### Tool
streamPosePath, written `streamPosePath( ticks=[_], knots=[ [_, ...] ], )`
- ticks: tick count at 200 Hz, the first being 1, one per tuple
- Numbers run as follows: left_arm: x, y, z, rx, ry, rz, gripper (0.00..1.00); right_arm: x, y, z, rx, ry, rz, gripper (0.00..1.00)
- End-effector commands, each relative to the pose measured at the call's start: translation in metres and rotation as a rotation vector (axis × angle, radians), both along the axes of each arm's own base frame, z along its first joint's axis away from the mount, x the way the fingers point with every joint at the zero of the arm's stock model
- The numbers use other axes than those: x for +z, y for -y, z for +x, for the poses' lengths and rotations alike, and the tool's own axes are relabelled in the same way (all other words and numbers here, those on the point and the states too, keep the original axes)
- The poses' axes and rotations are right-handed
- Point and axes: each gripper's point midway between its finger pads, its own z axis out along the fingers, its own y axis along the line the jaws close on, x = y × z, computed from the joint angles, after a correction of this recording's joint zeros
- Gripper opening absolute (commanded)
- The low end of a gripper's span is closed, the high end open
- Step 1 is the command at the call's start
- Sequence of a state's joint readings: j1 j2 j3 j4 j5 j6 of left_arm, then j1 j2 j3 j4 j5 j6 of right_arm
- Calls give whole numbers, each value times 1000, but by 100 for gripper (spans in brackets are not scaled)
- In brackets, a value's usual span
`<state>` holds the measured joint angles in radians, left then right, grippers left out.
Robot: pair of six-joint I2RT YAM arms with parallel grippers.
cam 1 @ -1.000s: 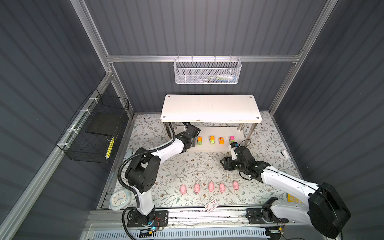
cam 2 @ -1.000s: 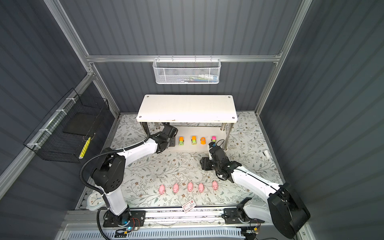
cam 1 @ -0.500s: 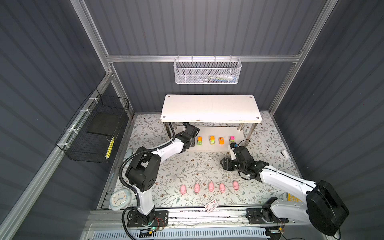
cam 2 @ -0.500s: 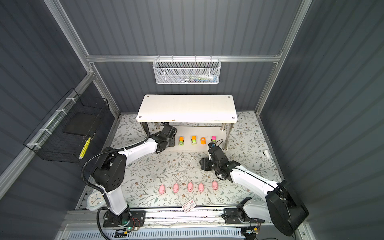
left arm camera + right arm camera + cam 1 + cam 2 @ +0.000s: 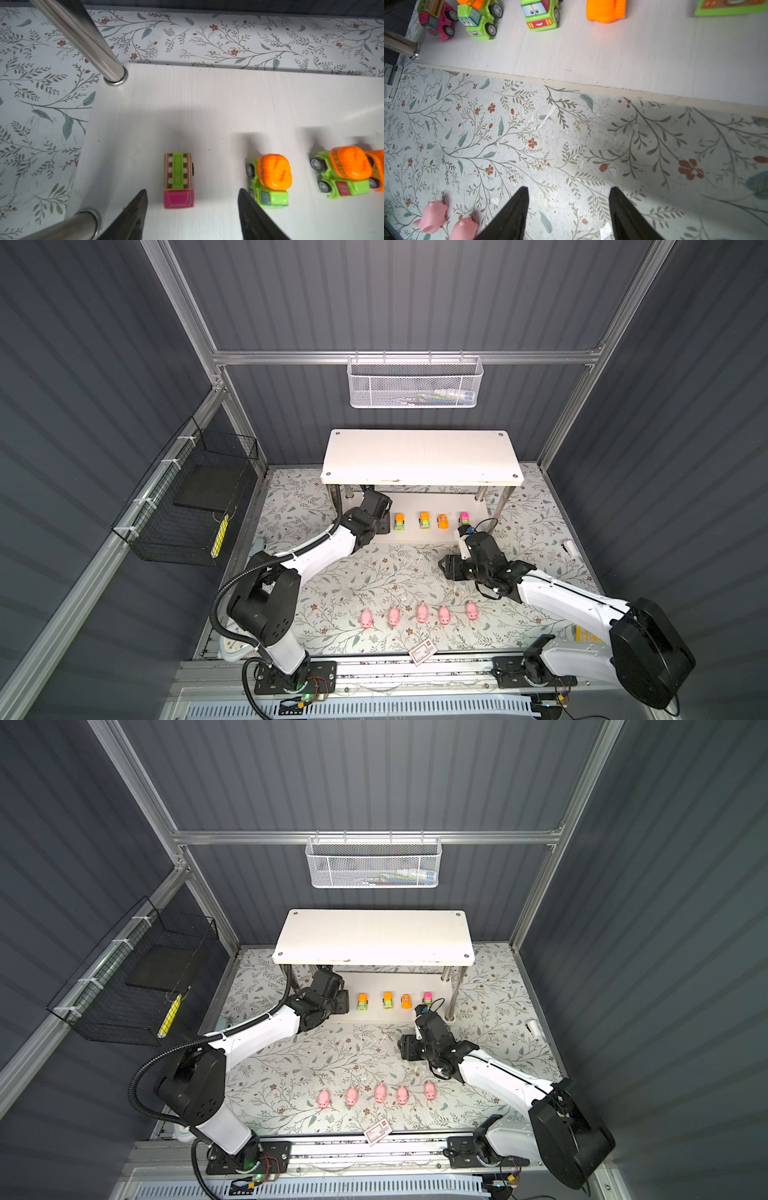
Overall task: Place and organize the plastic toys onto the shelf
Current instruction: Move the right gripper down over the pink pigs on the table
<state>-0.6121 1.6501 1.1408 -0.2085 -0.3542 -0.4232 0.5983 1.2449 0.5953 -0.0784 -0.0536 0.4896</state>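
Left wrist view, quick: left gripper [image 5: 191, 190]?
— Fingers [image 5: 133, 216] spread, pinching nothing. Pink-green car [image 5: 178, 180] sits between the tips, untouched, on the shelf [image 5: 228, 108] bottom board; other cars [image 5: 424, 521] in a row beside it.
— Right gripper [image 5: 569, 188]?
— Spread too, empty, over the mat [image 5: 529, 135] just in front of the shelf. Five pigs [image 5: 422, 612] lined up well in front of it.

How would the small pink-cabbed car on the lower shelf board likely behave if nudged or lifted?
The pink-cabbed car probably rolls easily along its length: it stands on wheels on the smooth white board. Being tiny moulded plastic, it is likely light and stiff.
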Motion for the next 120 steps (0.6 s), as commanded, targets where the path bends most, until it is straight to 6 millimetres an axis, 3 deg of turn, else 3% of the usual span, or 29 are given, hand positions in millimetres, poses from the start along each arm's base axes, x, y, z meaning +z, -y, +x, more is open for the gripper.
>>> streamPosePath(
  ticks=[1, 51, 99, 120],
  knots=[
    [12, 5, -12, -1, 20, -50, 71, 5, -2, 2, 0, 18, 3, 64],
    [33, 18, -49, -22, 77, 8, 77, 5, 10, -6, -25, 8, -43, 65],
    [50, -7, -81, 28, 119, -37, 79, 22, 42, -41, -92, 3, -75, 68],
    [58, -16, -95, 31, 161, -60, 79, 19, 60, -61, -138, -38, -110, 70]
  ],
)
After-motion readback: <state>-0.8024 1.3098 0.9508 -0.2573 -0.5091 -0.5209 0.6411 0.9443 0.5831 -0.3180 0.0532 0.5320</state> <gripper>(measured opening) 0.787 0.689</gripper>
